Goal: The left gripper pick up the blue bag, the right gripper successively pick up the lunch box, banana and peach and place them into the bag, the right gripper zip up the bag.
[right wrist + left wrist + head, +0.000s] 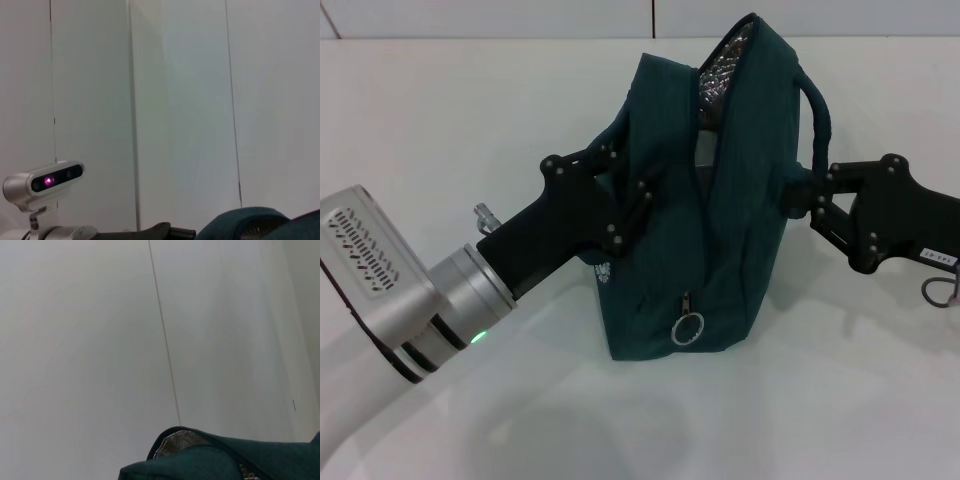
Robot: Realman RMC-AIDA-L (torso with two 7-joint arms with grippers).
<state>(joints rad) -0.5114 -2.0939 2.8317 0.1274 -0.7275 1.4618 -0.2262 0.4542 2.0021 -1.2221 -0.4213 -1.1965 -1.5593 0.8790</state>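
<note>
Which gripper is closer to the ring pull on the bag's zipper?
Left. The left gripper clamps the blue bag on its left side, well above the ring pull; the right gripper grips the far side by the handle.

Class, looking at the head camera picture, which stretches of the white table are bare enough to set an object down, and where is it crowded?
Bare table lies in front of the blue bag, and behind the left claw. The middle is crowded: both claws, including the right claw, press against the bag's sides.
</note>
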